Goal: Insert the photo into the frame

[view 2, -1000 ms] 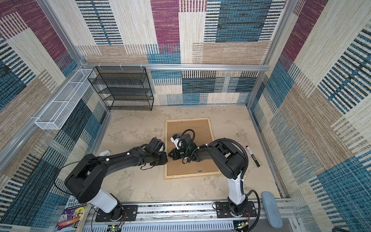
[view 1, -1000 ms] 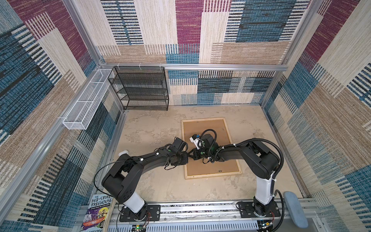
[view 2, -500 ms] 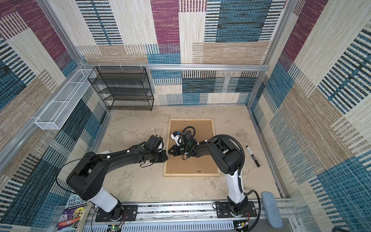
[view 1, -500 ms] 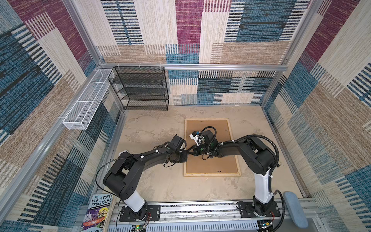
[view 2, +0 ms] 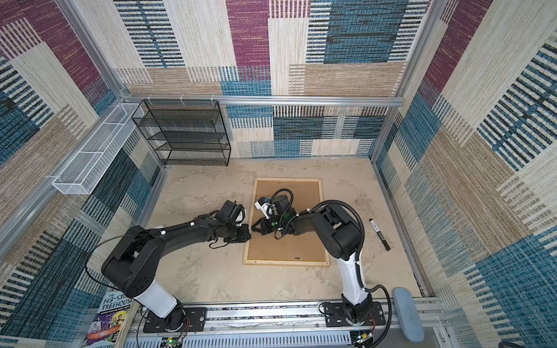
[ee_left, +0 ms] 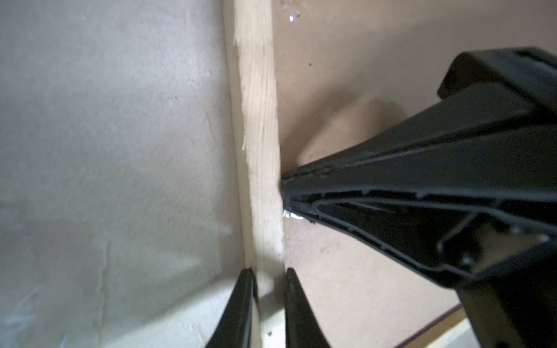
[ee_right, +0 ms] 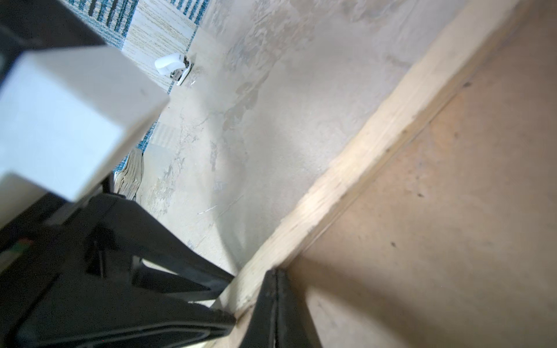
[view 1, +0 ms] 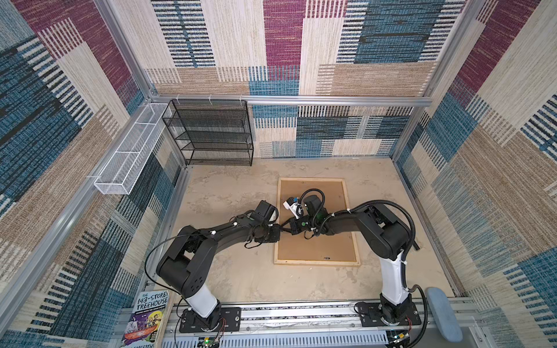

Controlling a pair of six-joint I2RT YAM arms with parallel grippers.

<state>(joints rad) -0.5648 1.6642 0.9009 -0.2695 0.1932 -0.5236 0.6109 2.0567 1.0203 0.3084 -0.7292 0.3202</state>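
Since a second ago, the frame (view 1: 316,261) had swung from skewed to square on the table (view 1: 241,271). The left gripper (ee_left: 268,271) pinched its side strip narrowly; the right gripper (ee_left: 287,192), closed tight, touched that strip's inner edge just ahead, over the backing board (view 1: 328,247).
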